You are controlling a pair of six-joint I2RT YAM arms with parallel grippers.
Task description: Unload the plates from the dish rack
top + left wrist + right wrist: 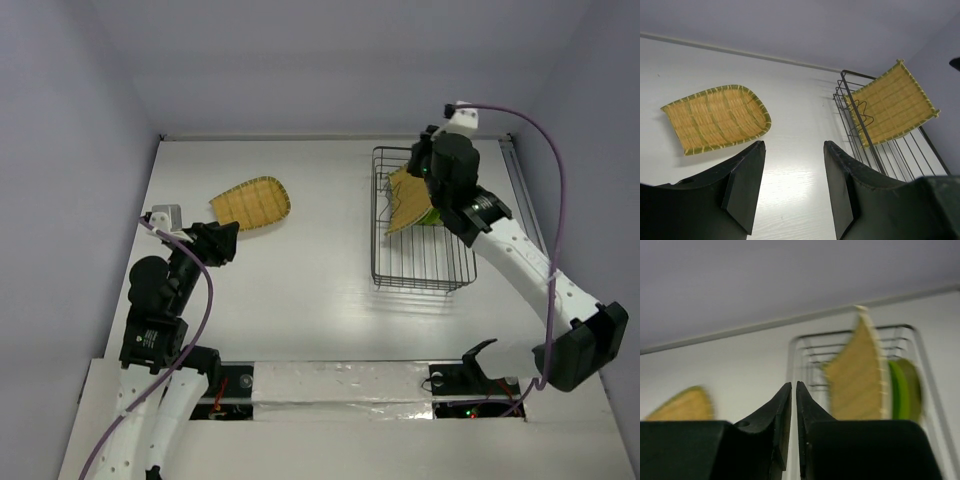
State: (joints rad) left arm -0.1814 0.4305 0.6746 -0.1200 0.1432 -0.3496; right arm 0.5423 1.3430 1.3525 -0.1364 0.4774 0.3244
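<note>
The black wire dish rack (421, 276) stands at the right. In it a woven bamboo plate (405, 205) stands on edge, with a lime green plate (432, 215) behind it. A second woven bamboo plate (252, 203) lies flat on the table at the left. My left gripper (225, 240) is open and empty just near of that plate (715, 117). My right gripper (794, 385) is shut and empty, held above the rack's far end (795, 347), left of the standing bamboo plate (857, 375) and the green plate (900, 387). No teal or cream plate shows.
White walls close in the table at the back and both sides. The rack (855, 120) and its standing plate (892, 102) lie to the right of my left gripper (794, 145). White table (320, 270) lies between the two arms.
</note>
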